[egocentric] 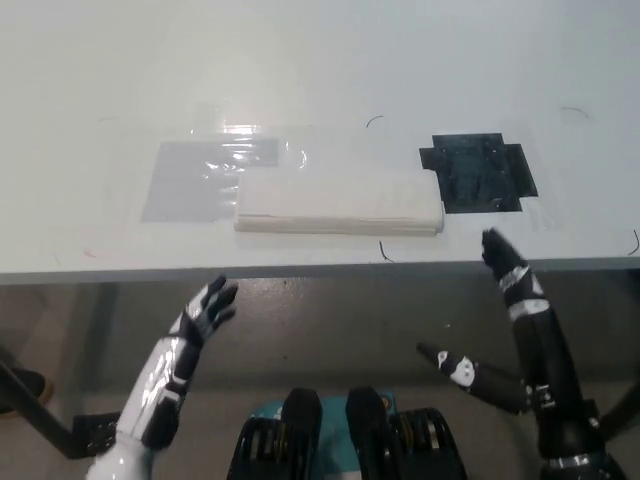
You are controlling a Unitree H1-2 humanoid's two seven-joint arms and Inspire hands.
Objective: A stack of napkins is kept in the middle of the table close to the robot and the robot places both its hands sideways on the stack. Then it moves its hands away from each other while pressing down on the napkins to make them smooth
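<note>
Both hands hover open; soft rectangular napkin stack, seemingly untouched.

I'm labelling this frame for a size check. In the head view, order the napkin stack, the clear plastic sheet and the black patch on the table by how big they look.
1. Napkin stack, the widest.
2. Clear plastic sheet; the napkins cover part of it, so first and second are unsure.
3. Black patch, clearly smallest.
</note>
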